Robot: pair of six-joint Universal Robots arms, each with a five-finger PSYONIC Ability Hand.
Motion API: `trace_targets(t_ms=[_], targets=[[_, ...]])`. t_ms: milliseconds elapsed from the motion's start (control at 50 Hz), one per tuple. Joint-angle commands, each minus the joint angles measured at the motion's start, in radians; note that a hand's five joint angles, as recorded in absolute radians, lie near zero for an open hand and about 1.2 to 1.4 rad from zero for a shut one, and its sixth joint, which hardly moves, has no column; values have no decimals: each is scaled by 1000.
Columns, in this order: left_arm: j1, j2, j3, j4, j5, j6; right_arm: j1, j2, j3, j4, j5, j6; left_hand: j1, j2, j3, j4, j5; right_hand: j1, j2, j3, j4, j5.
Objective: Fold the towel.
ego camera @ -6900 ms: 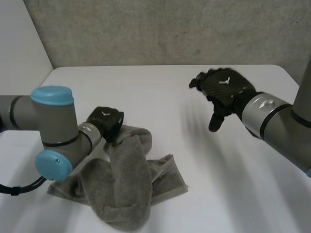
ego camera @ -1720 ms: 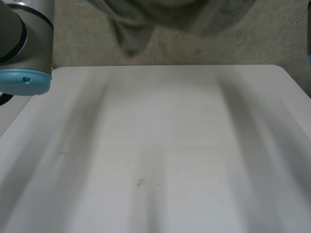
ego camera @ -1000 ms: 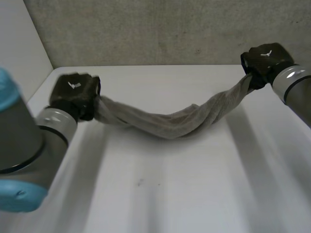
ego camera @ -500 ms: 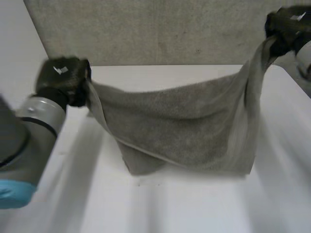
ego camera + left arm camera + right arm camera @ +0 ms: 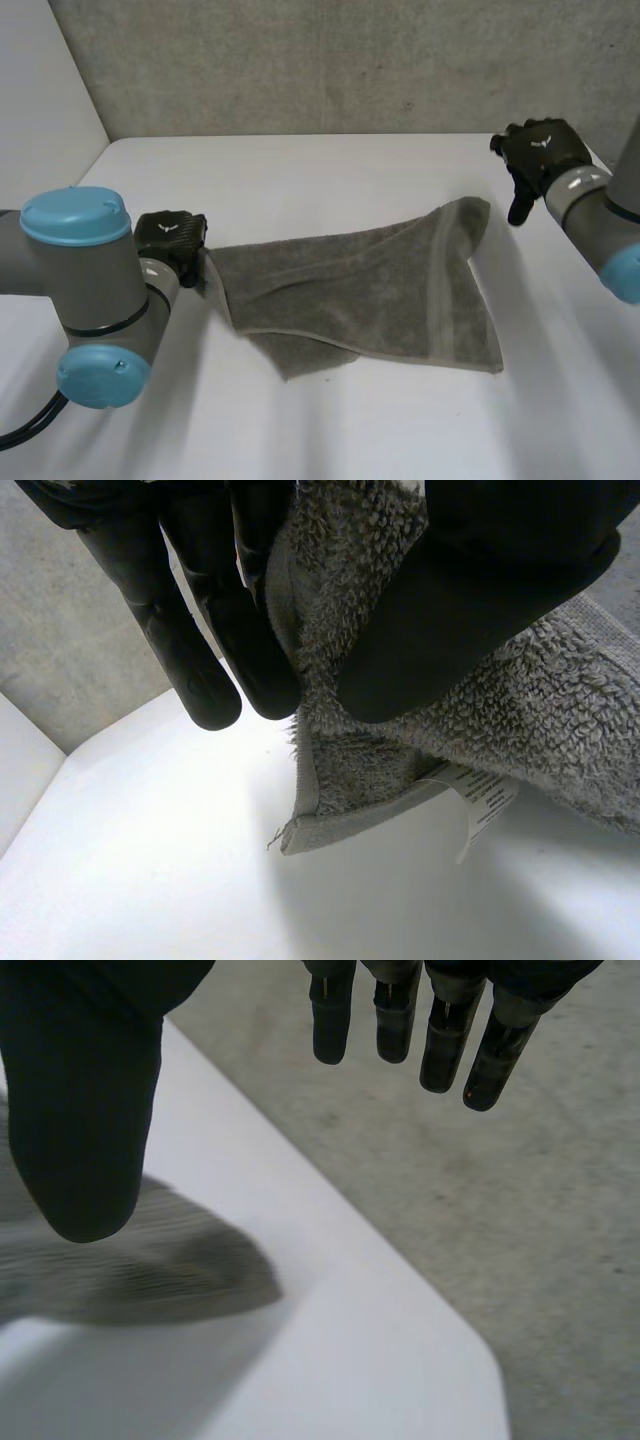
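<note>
A grey towel [image 5: 370, 290] lies spread across the middle of the white table [image 5: 330, 170], its near left part folded under. My left hand [image 5: 170, 240] is shut on the towel's left corner; in the left wrist view the thumb [image 5: 480, 600] and fingers [image 5: 240, 630] pinch the towel corner [image 5: 350, 780], which has a white label [image 5: 480, 800]. My right hand [image 5: 540, 155] hovers open above the table's far right, apart from the towel's right corner [image 5: 465, 215]. In the right wrist view its fingers [image 5: 400, 1020] and thumb [image 5: 80, 1110] are spread, holding nothing.
A grey wall [image 5: 330, 60] stands behind the table. The table's right edge and rounded corner [image 5: 480, 1360] lie under my right hand, with the grey wall [image 5: 520, 1210] beyond it. Bare table surface stretches along the near side [image 5: 400, 430].
The towel was hanging stretched between both raised hands. It now lies on the table. My right hand has let go of its corner and opened; my left hand has come down, still gripping.
</note>
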Motion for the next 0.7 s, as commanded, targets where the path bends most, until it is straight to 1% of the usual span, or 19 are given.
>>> trace_targets(t_ms=[20,40,60,100,120,160,180,200,220,260,280,320,340,380,540,700], targets=[[0,12,-17,0,0,0,-2,-163,327,45,-121,6,259,186,179,179,203,-45,-58,-42,-61,-67],[0,12,-20,0,0,0,-2,-175,389,50,-150,6,259,186,179,179,203,-15,-28,-11,-31,-37],[2,13,-23,0,0,0,-2,-175,389,50,-150,6,259,186,179,179,203,-14,-27,-11,-30,-36],[3,13,-25,0,-1,0,-3,-192,502,40,-199,8,259,186,179,179,203,76,63,80,60,55],[5,18,-31,0,0,0,-3,-192,503,40,-199,8,259,186,179,179,203,77,64,80,61,55],[6,22,-37,1,2,0,-3,-195,587,8,-239,6,259,186,179,179,203,153,140,156,137,131],[8,25,-40,1,2,0,-3,-195,587,8,-239,6,259,186,179,179,203,153,140,157,137,131],[8,26,-40,1,2,0,-3,-194,619,-25,-254,6,259,186,179,179,203,208,195,212,192,187],[8,27,-43,1,2,0,-3,-194,619,-26,-254,6,259,186,179,179,203,209,196,212,193,187],[6,29,-43,0,0,0,-5,-189,665,-109,-262,6,259,186,179,179,203,346,333,350,330,325],[6,29,-45,0,0,-2,-5,-189,665,-110,-262,6,259,186,179,179,203,347,334,350,331,325],[6,30,-46,1,0,-2,-13,-180,691,-183,-264,5,259,186,179,179,203,414,401,417,398,392],[6,30,-46,1,0,-2,-13,-180,691,-184,-264,5,259,186,179,179,203,414,401,418,398,393],[6,32,-48,1,0,-2,-19,-154,701,-235,-268,3,259,186,179,179,203,461,448,465,445,439],[6,38,-51,1,0,-5,-20,-102,701,-262,-265,-11,259,186,179,179,203,540,527,544,524,519],[6,38,-65,3,5,-6,-20,-85,694,-294,-262,-11,259,186,179,179,203,611,598,615,595,589]])
